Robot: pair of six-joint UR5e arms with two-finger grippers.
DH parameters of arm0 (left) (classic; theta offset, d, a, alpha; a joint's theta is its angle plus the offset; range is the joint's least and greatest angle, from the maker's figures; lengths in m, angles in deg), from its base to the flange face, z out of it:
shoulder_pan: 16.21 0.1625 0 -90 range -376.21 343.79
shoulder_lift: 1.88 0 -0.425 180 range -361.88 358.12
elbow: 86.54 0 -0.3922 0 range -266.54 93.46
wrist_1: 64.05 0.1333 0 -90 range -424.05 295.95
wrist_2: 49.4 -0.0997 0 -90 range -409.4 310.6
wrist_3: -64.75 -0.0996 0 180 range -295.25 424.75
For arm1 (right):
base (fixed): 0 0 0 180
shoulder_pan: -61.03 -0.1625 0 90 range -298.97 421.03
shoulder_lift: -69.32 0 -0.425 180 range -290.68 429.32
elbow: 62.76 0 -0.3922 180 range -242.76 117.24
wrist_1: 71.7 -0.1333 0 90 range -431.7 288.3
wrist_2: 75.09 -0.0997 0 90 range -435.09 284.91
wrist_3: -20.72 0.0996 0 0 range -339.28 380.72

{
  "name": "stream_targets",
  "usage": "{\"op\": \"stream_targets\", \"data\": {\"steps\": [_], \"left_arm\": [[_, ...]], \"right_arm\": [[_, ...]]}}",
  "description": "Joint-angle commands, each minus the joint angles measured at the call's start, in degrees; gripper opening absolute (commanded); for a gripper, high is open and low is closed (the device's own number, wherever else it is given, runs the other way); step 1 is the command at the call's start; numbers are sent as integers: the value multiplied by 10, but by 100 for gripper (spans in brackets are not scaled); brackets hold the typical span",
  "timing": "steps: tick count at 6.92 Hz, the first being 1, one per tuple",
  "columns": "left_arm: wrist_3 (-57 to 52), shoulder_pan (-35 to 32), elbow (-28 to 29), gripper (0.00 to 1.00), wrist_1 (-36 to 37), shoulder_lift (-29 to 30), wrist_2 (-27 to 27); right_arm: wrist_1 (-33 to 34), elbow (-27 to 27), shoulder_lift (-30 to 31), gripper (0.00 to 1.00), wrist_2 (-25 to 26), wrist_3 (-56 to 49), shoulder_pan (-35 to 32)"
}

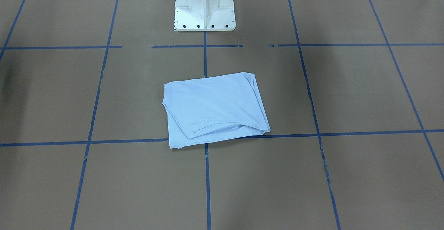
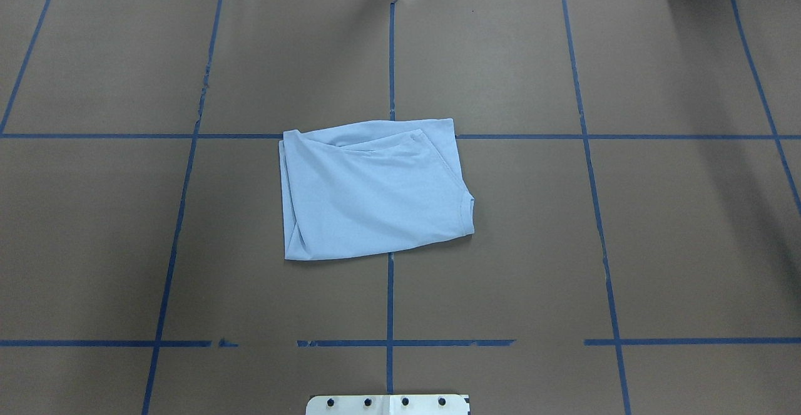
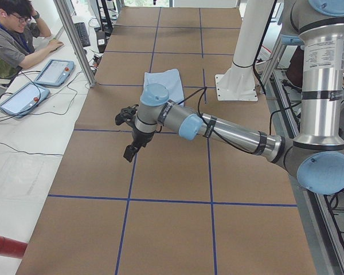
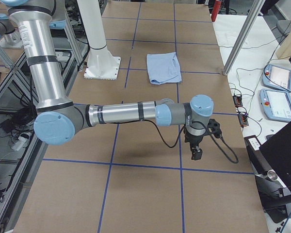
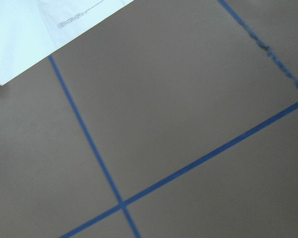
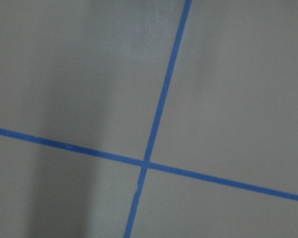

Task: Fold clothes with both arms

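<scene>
The left gripper [image 3: 128, 153] shows only in the view from the table's left end. It is a black pincer that points down over the brown paper of the table [image 2: 513, 258], close to the operators' edge. From this angle it cannot be told whether its fingers are apart or together. It is well apart from the shirt.

The right gripper [image 4: 197, 153] shows only in the view from the opposite end. It also points down, above the paper near the operators' edge at the right end. Its fingers likewise cannot be judged as spread or closed. It too is well apart from the shirt.

Each wrist camera sees only brown paper crossed by blue tape lines [image 6: 159, 109]. The left one also catches a white surface past the table's edge.

The light blue T-shirt [image 2: 375, 196] lies folded into a rough rectangle in the middle of the table, about midway between the robot's edge and the operators' edge. It is straight out from the white pedestal [image 1: 204, 8]. Its layers do not line up: a stitched hem runs slantwise across the top layer near the operators' side. A small curved seam notches the side toward the table's right end. The cloth has soft wrinkles.

A person [image 3: 11, 40] sits past the operators' edge beside two tablets [image 3: 54, 71].
</scene>
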Motion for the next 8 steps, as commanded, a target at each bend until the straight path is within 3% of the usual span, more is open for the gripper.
{"op": "stream_targets", "data": {"steps": [1, 3, 6, 8], "left_arm": [[-18, -29, 45, 100, 45, -24, 13], [-18, -35, 52, 100, 101, -25, 65], [-12, -34, 43, 100, 107, -24, 61], [-14, -32, 41, 100, 103, -20, 59]], "right_arm": [[6, 83, 122, 100, 0, -7, -16], [5, 91, 137, 100, -7, -1, -15], [2, 103, 147, 100, -46, -5, -16], [0, 105, 150, 100, -39, -10, -16]]}}
